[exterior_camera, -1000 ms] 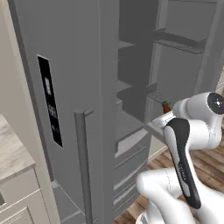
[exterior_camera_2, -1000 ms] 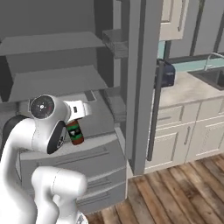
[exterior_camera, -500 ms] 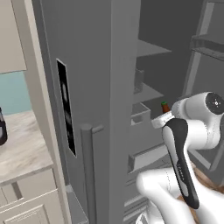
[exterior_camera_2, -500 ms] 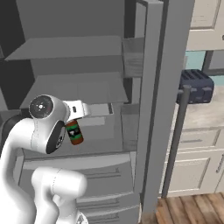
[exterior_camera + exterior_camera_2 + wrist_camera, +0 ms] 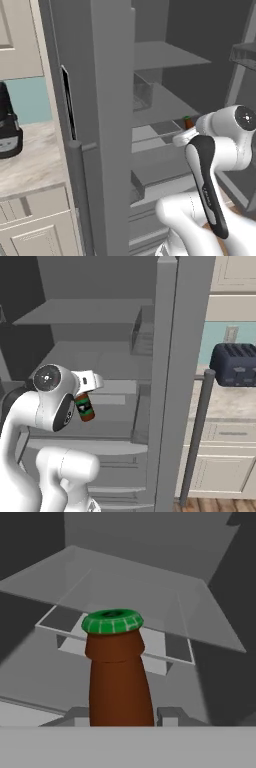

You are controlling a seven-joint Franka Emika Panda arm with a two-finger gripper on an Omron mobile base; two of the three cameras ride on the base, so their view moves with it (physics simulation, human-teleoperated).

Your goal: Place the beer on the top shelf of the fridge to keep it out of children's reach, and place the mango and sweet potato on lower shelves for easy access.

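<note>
Ahead of our jaws, beyond the beer (image 5: 118, 672) held between them, the fridge (image 5: 100, 356) interior lies open, with wide bare shelf plates. The top shelf (image 5: 135, 597) spreads above and in front of the bottle's cap, free room showing over it. A clear plastic bin stands straight ahead behind the bottle, under that shelf. To our left the open door (image 5: 95, 115) walls the gap.

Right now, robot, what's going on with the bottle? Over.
Gripper shut on beer, bottle upright. Fridge door open, shelves ahead. Nothing blocking the way.
</note>
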